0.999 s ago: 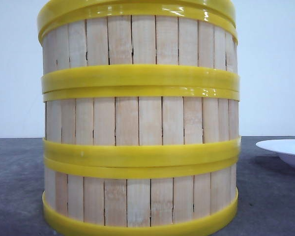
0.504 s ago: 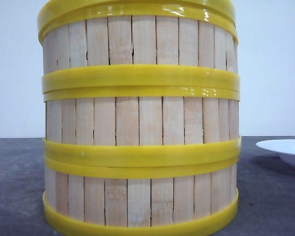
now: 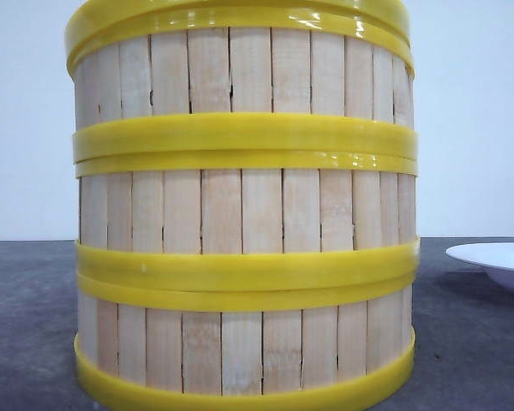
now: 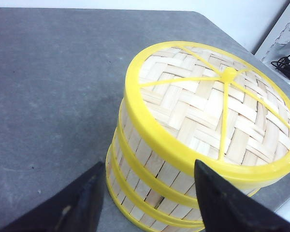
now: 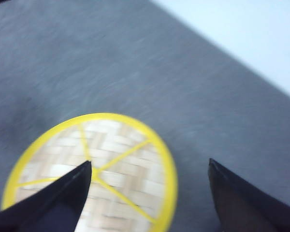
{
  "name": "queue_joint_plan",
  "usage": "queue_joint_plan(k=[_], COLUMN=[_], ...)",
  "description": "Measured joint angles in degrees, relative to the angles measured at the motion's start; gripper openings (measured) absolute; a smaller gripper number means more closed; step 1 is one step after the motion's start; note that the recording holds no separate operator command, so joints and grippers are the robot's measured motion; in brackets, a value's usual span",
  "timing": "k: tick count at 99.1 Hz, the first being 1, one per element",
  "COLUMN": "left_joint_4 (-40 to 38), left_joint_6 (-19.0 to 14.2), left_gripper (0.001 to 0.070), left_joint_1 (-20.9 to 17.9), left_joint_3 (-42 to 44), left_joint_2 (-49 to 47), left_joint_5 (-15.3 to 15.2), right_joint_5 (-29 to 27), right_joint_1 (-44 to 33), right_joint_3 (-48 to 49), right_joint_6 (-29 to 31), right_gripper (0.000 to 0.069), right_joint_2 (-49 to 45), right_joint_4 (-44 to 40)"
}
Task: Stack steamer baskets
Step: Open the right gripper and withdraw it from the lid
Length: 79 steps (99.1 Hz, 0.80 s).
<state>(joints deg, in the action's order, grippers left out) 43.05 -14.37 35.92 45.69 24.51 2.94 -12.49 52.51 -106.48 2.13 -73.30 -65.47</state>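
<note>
Front view shows three baskets (image 3: 244,205) already stacked in one tall pile on the worktop (image 3: 30,325), with the lid (image 4: 217,104) on top. Left fingers (image 4: 147,203) and right fingers (image 5: 147,193) are open and hold nothing. I think the job looks done.

Woven lid (image 4: 217,111), white plate (image 3: 497,261), grey table (image 3: 26,325)

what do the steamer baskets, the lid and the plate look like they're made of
Steamer baskets: walls of pale upright slats, matte with faint grain, probably wood or bamboo; the yellow rims shine like plastic.
Lid: flat pale strips woven in a herringbone pattern, likely bamboo, under glossy yellow spokes and ring, apparently plastic.
Plate: smooth plain white; ceramic or plastic, can't tell which.
</note>
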Motion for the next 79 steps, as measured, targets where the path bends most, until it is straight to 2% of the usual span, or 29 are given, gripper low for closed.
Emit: queue_joint_plan(k=[14, 32, 48, 65, 79], left_joint_4=[-0.83, -2.32, -3.19, -3.76, -3.76], left_joint_6=[0.00, 0.00, 0.00, 0.26, 0.44], left_gripper=[0.0347, 0.0347, 0.0347, 0.0347, 0.0347], left_joint_1=[0.00, 0.00, 0.00, 0.00, 0.00], left_joint_3=[0.00, 0.00, 0.00, 0.00, 0.00], left_joint_2=[0.00, 0.00, 0.00, 0.00, 0.00], left_joint_5=[0.00, 0.00, 0.00, 0.00, -0.02], right_joint_5=[-5.29, -8.35, -11.39, -11.54, -11.54], right_joint_1=[0.00, 0.07, 0.07, 0.11, 0.11], right_joint_3=[0.00, 3.58, 16.83, 36.46, 46.27], right_joint_6=[0.00, 0.20, 2.58, 7.87, 11.93], right_gripper=[0.0477, 0.0477, 0.0477, 0.0477, 0.0477], right_joint_2=[5.38, 12.79, 21.70, 32.92, 38.18], right_joint_4=[-0.59, -0.72, 3.48, 11.89, 14.34])
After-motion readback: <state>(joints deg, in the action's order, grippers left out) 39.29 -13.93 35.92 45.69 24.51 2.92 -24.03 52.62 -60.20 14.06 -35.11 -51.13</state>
